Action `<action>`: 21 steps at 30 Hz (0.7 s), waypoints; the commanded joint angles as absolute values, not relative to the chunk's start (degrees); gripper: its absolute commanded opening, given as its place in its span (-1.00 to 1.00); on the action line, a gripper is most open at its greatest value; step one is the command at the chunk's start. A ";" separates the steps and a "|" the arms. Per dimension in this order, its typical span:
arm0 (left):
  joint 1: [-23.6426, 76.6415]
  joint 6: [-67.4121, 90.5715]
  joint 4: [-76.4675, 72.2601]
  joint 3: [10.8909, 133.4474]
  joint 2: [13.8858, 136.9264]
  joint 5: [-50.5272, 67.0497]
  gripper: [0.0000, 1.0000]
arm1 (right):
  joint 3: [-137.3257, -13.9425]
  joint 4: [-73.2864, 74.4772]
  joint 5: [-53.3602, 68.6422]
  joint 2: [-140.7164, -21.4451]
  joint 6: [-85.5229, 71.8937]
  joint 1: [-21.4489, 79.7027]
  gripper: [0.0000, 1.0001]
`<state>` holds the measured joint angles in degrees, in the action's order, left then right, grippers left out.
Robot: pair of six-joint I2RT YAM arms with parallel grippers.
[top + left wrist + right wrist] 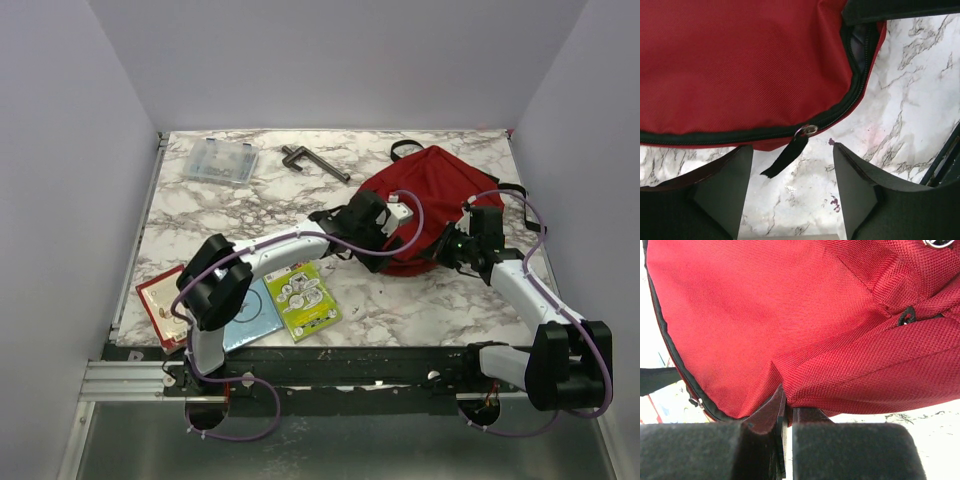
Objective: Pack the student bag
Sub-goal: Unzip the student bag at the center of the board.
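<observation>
The student bag (435,190), a red fabric backpack, lies at the back right of the marble table. My left gripper (392,218) sits at its near left edge, open. In the left wrist view the gripper (792,147) has its fingers wide apart, and the black zipper pull (787,156) hangs loose between their tips, touching neither. Past the slider (807,131) the zip gapes, showing grey lining. My right gripper (465,242) is at the bag's near right side. In the right wrist view it (789,400) is shut on a pinched fold of the red fabric (790,305).
A clear plastic box (220,160) and a dark L-shaped tool (312,162) lie at the back left. A green booklet (302,297), a blue one (250,315) and a red book (165,305) lie near the front left edge, under my left arm.
</observation>
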<state>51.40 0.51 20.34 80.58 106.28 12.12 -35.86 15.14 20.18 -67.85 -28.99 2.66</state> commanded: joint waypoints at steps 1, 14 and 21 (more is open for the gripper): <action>54.07 -1.50 22.38 84.92 110.01 7.86 0.28 | -35.98 15.13 23.06 -66.35 -28.18 2.81 -0.99; 54.58 4.33 21.95 81.81 109.02 -16.43 -1.00 | -36.32 17.39 15.36 -64.63 -30.36 2.74 -0.99; 52.20 10.59 22.92 75.19 104.59 -16.53 -1.00 | -38.61 19.43 3.10 -65.38 -32.71 1.90 -0.99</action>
<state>54.41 5.67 21.28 78.67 108.79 -12.12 -36.10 17.96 13.76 -65.89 -31.48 2.94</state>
